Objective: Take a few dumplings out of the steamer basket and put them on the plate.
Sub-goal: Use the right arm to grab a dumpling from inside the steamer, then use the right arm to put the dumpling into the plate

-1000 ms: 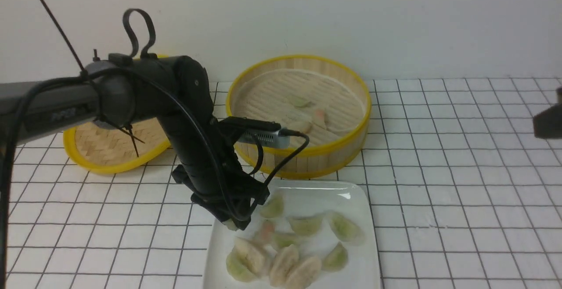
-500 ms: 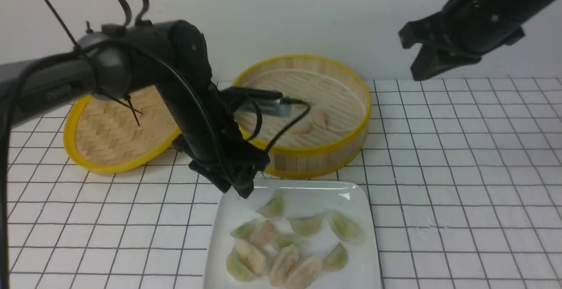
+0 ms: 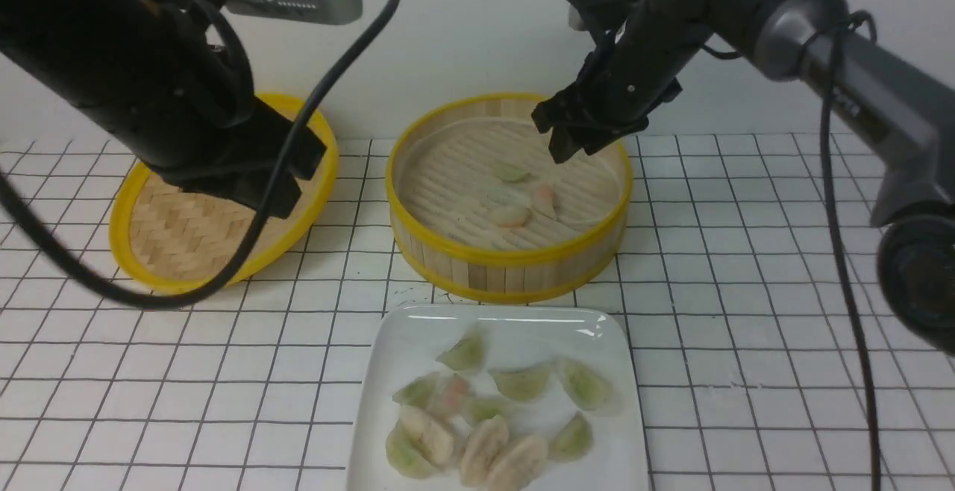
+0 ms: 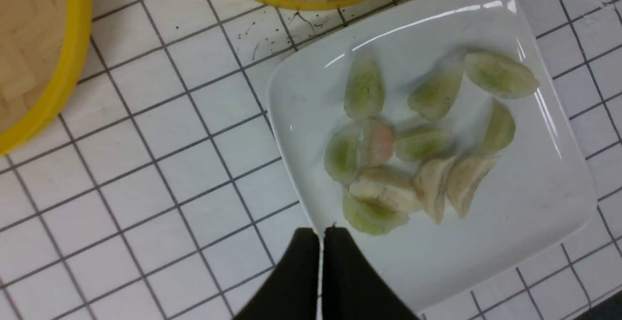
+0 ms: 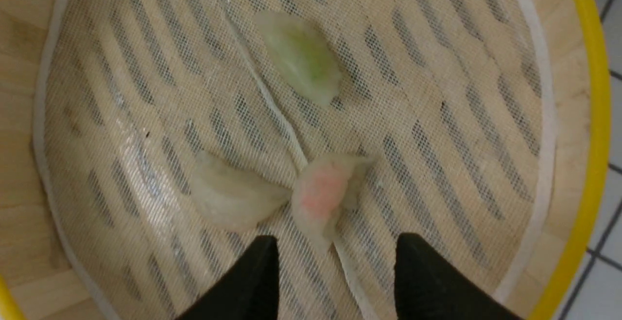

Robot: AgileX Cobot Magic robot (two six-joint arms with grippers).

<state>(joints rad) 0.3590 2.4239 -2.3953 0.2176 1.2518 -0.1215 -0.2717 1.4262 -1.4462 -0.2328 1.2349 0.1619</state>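
Observation:
The steamer basket stands at the centre back and holds three dumplings: green, pinkish and beige. My right gripper hangs open and empty over the right half of the basket. In the right wrist view its open tips are just short of the pinkish dumpling, with the beige one beside it and the green one farther off. The white plate in front holds several dumplings. My left gripper is shut, empty and raised at the left; it also shows in the left wrist view.
The shallow woven lid with a yellow rim lies left of the basket, partly under my left arm. The lid's edge shows in the left wrist view, as does the plate. A white tiled table and a wall behind.
My left arm has risen up and to the left, away from the plate, leaving a green dumpling there. My right arm has swung in from the right and come down over the basket.

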